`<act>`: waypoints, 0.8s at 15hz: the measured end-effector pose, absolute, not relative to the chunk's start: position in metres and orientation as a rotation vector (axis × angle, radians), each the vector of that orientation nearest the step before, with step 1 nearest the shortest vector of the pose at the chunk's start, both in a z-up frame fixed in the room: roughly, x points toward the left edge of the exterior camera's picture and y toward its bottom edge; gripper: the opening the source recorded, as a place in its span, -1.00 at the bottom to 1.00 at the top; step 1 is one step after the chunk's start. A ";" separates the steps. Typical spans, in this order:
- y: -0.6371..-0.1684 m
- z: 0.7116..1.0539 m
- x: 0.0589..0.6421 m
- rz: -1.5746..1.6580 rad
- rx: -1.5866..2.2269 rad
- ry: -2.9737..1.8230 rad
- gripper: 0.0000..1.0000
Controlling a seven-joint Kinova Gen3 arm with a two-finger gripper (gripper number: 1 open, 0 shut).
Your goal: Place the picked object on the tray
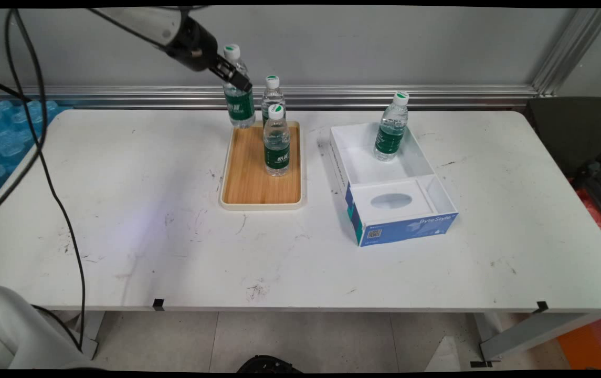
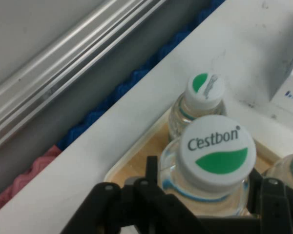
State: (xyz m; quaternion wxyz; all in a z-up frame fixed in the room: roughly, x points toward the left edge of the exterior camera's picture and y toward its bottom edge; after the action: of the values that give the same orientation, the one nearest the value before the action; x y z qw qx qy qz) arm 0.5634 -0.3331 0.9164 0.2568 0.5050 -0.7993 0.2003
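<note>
Four bottles: three at tray (image 1: 261, 181), one apparently gripper (image 1: 237, 79)-held; one boxed.

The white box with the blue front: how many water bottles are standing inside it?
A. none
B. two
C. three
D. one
D: a single bottle stands upright in the rear compartment of the white box, while the other three bottles are at the wooden tray.
</note>
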 end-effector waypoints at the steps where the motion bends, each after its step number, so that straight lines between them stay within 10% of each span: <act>1: -0.336 0.906 0.565 0.542 1.369 -2.172 -1.00; 12: -0.350 0.842 0.574 0.533 1.345 -2.196 -1.00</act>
State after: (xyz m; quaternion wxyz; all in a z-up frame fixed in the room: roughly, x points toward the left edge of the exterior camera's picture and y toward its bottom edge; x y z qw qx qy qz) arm 0.5738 -0.3499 0.8417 0.2529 0.4948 -0.8079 0.1962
